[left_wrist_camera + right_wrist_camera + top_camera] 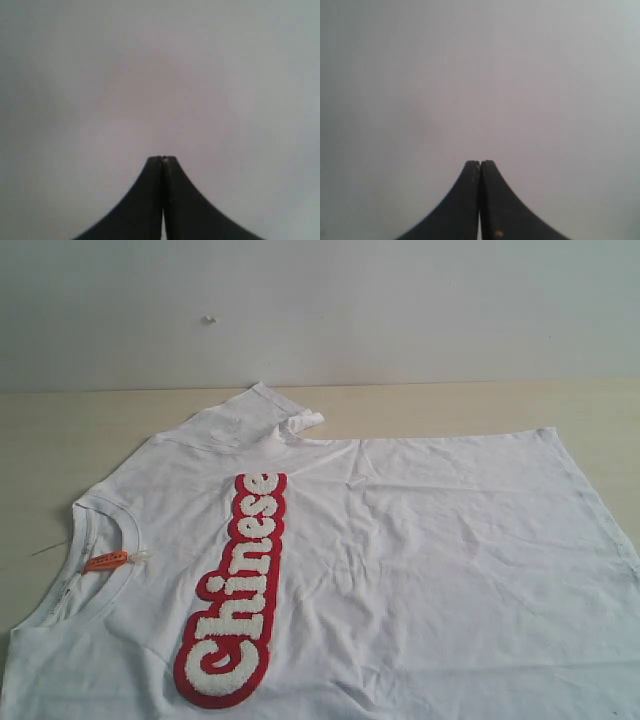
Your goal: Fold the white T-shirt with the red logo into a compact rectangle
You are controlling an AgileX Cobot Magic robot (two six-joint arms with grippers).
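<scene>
The white T-shirt [420, 560] lies spread flat on the table in the exterior view, collar [100, 540] at the left with an orange neck tag [105, 561], hem toward the right. One sleeve [255, 415] points to the back, its end curled over. The red logo [240, 585] with white letters runs across the chest. Neither arm shows in the exterior view. My left gripper [162, 159] is shut with nothing between its dark fingers, facing a blank grey surface. My right gripper [480, 163] is likewise shut on nothing before plain grey.
The light wooden table [450, 405] shows bare behind the shirt and at the left [30, 460]. A pale wall [400, 310] rises behind it. The shirt's near part runs off the bottom edge of the exterior view.
</scene>
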